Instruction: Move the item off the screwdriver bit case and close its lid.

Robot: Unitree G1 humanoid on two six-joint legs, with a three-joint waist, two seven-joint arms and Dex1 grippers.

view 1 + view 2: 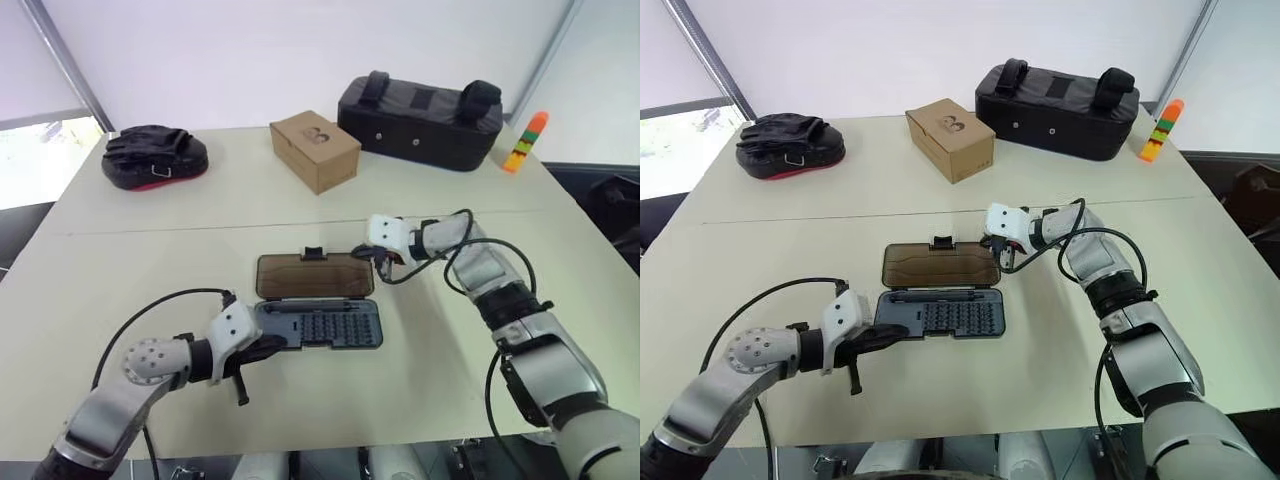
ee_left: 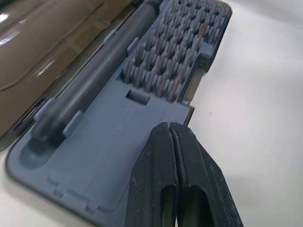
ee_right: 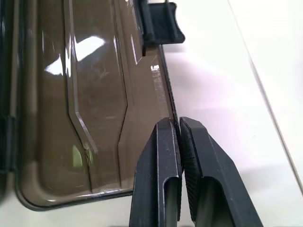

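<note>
I see my right gripper clenched on the far long edge of the lid, near its right corner. My left gripper is pressed shut, tips touching the screwdriver bit case at its left end. The case lies open mid-desk, long axis parallel to the desk's front edge, lid flat behind it, latch tab pointing away.

My two head cameras look forward and down over the table, sharing nearly the same scene. My left wrist camera sits close above the open screwdriver bit case. My right wrist camera looks closely along the lid and its far edge.
</note>
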